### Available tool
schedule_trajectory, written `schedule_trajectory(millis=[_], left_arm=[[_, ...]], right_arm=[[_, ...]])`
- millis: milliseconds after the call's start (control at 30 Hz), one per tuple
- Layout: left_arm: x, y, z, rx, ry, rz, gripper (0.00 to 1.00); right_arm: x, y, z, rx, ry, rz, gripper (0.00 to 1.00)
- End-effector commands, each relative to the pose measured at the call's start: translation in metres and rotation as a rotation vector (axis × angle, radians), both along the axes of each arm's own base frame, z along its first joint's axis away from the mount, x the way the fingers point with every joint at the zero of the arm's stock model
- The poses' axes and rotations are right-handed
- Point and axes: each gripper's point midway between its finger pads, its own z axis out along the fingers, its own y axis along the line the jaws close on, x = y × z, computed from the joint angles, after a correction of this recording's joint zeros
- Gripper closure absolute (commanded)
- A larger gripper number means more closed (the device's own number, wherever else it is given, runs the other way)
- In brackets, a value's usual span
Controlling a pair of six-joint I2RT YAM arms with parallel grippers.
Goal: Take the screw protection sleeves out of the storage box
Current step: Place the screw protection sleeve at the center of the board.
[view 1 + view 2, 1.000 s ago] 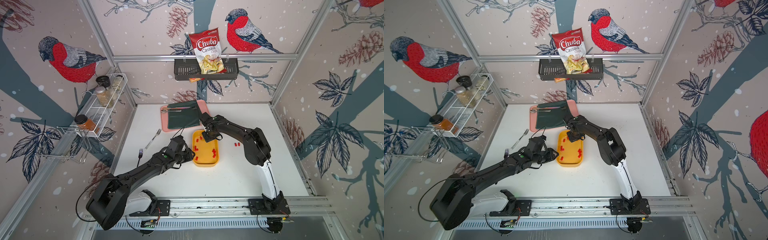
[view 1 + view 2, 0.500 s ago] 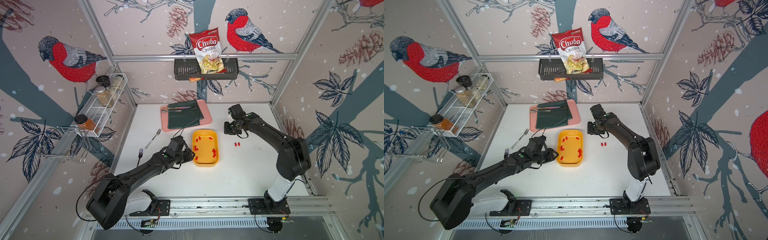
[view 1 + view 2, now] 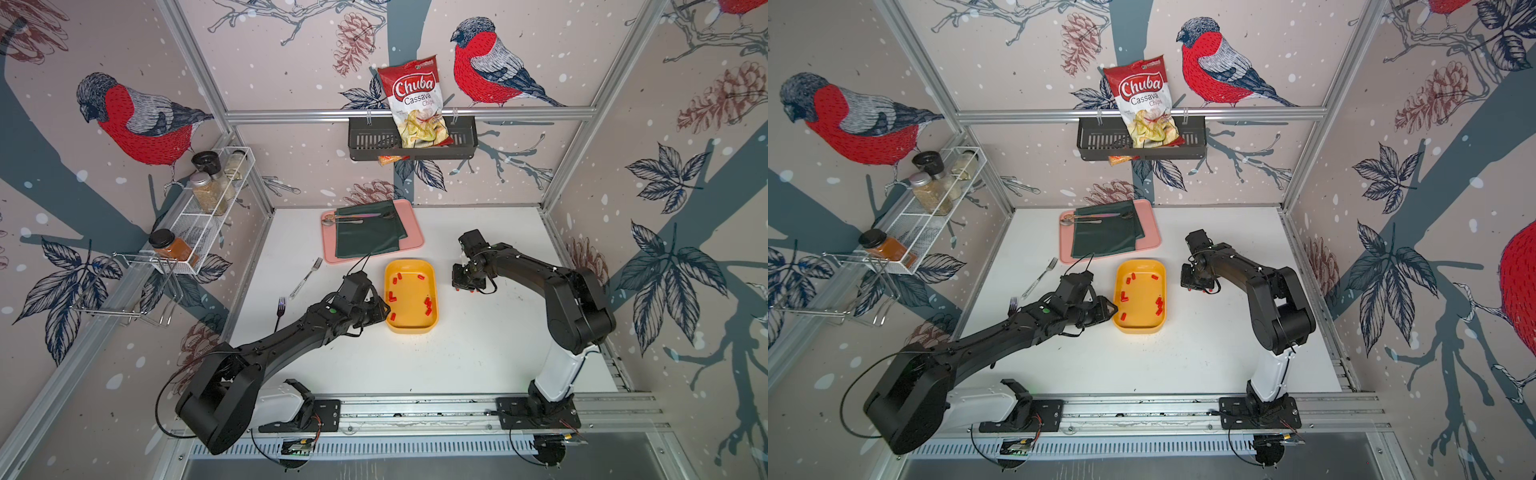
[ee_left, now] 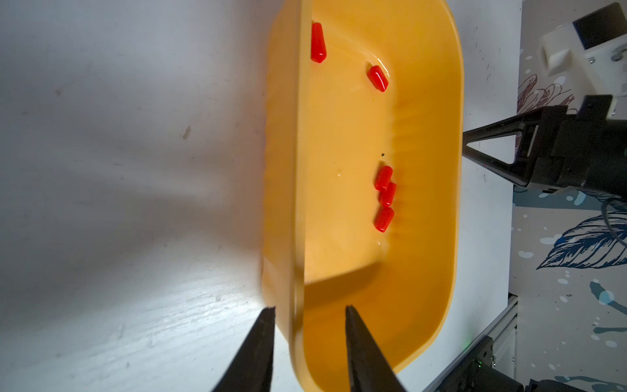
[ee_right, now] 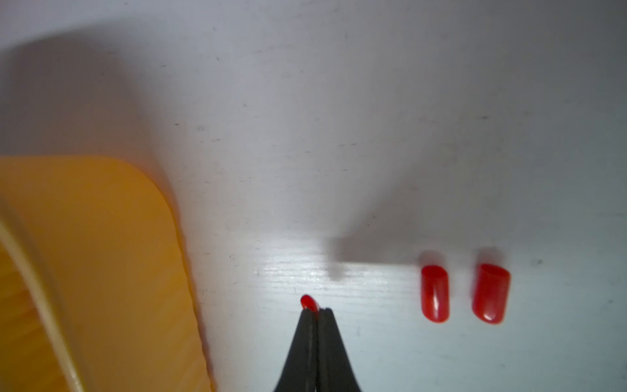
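The yellow storage box (image 3: 411,330) (image 3: 1140,328) lies mid-table in both top views, with several red screw protection sleeves (image 3: 428,304) (image 4: 383,178) inside. My left gripper (image 3: 384,309) (image 4: 308,310) straddles the box's near-left rim, one finger outside against the wall and one inside, partly open. Just right of the box, my right gripper (image 3: 464,286) (image 5: 317,310) hangs low over the table. It is shut on one sleeve (image 5: 308,301), only a red tip showing. Two more sleeves (image 5: 435,293) (image 5: 491,293) lie side by side on the table beside it.
A pink tray (image 3: 411,241) with a green cloth and spoons sits behind the box. Two forks (image 3: 305,276) (image 3: 281,307) lie to the left. On the back wall hangs a black basket (image 3: 461,141) with a chips bag, and a wire rack (image 3: 208,224) of jars hangs on the left wall.
My right arm left the box, swung right and is now beside the two sleeves on the table, still shut. The left arm and the box have not moved.
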Motion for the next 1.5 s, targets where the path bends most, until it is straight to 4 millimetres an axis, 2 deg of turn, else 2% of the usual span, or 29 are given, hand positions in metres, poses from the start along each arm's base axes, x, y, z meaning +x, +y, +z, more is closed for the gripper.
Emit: schedule_trajectory(millis=[0, 267, 600, 1000, 1333, 1467], left_arm=[[0.003, -0.002, 0.004, -0.006, -0.01, 0.006, 0.63], [0.004, -0.002, 0.003, -0.003, -0.008, 0.003, 0.63], [0.005, -0.004, 0.002, -0.002, -0.01, -0.005, 0.63], [0.007, -0.005, 0.001, 0.002, -0.011, -0.008, 0.63], [0.008, -0.006, 0.0, 0.006, -0.007, -0.014, 0.63], [0.008, -0.007, -0.001, 0.004, -0.007, -0.017, 0.63]], right_arm=[[0.0, -0.003, -0.008, -0.022, -0.001, 0.011, 1.0], [0.001, -0.011, -0.008, -0.044, -0.018, -0.012, 1.0], [0.014, -0.019, -0.007, -0.049, -0.039, -0.041, 1.0], [0.005, -0.024, -0.02, -0.064, 0.006, -0.044, 0.99], [-0.001, -0.024, -0.013, -0.049, 0.008, -0.064, 1.0], [-0.004, -0.027, -0.018, -0.057, 0.02, -0.069, 0.99]])
